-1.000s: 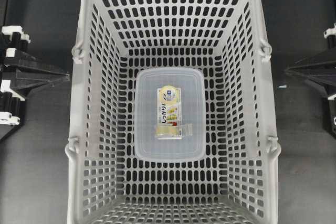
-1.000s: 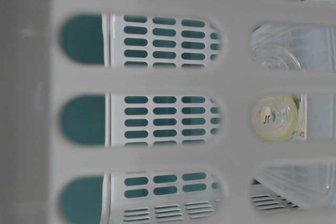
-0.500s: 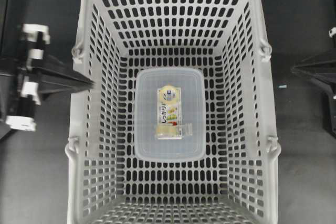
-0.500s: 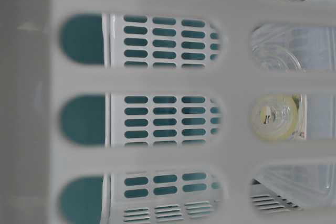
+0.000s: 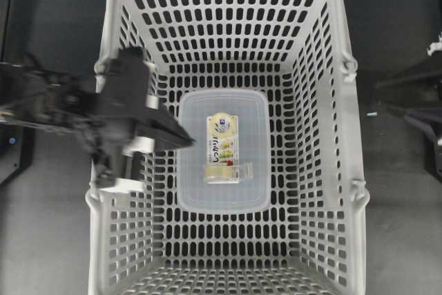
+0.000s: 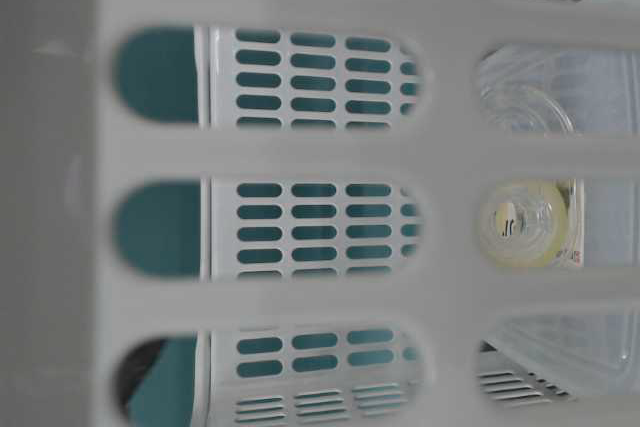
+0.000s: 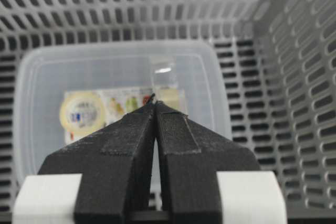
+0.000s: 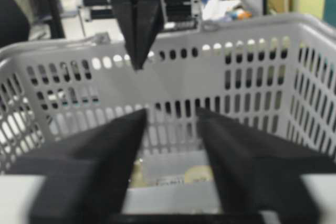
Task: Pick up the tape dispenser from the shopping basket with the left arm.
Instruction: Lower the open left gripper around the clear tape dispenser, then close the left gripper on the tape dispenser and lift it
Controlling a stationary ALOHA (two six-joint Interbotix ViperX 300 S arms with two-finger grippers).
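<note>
In the overhead view, the black left arm reaches over the left rim of the large light-grey slotted plastic shopping basket, which stands on a dark surface. Its claw hangs inside the basket with both fingers pressed together, holding nothing, the tip just left of a translucent rounded-rectangle plastic box on the basket floor. Inside that box lies the small oblong clear-plastic tape dispenser with its white-and-yellow label, apart from the claw. At the far right, outside the basket, the black right arm's claw stands with a wide gap between its fingers, holding nothing, facing the basket wall.
</note>
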